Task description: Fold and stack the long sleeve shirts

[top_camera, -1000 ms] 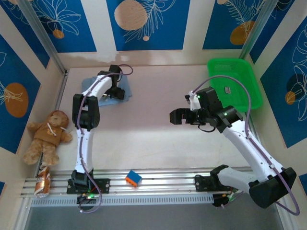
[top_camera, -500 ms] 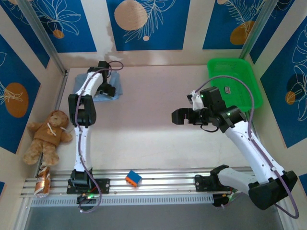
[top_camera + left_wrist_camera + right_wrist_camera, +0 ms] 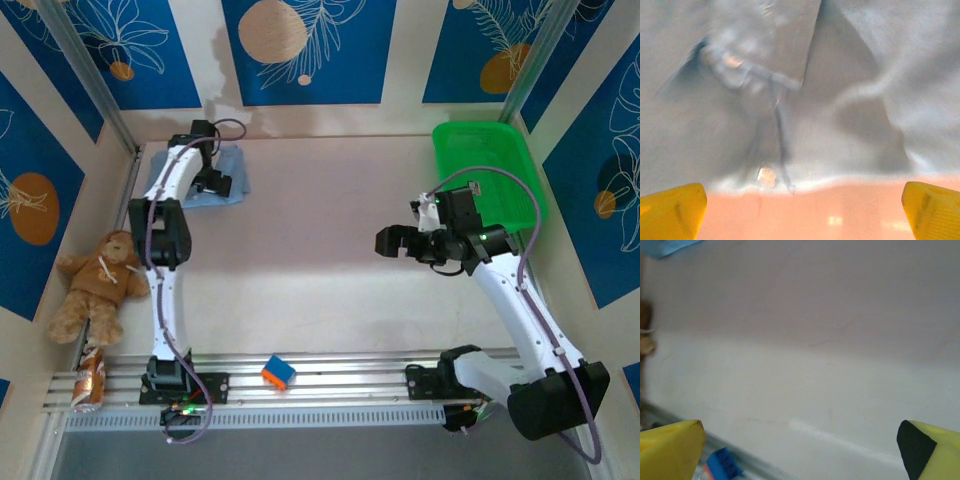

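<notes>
Walls [image 3: 300, 50] of blue leaf-print panels with orange circles, split by cream strips, closed in a pale pinkish counter [image 3: 320, 290]. A metal rail [image 3: 330, 385] ran along the bottom edge of the overhead view. A green plastic basket [image 3: 480, 128] sat in the upper right corner of the counter. A light blue shirt [image 3: 238, 165] lay folded in the upper left corner, its collar and creased cloth close up in the left wrist view [image 3: 840, 100]. A brown teddy bear [image 3: 100, 280] sat at the left edge, off the counter.

The left fingers [image 3: 215, 183] hung over the shirt's near edge, spread wide and holding nothing. The right fingers [image 3: 392, 241], right of centre above bare counter, were likewise wide apart and empty. An orange-and-blue block [image 3: 278, 372] rested on the rail, and a can [image 3: 90, 380] lay at the lower left.
</notes>
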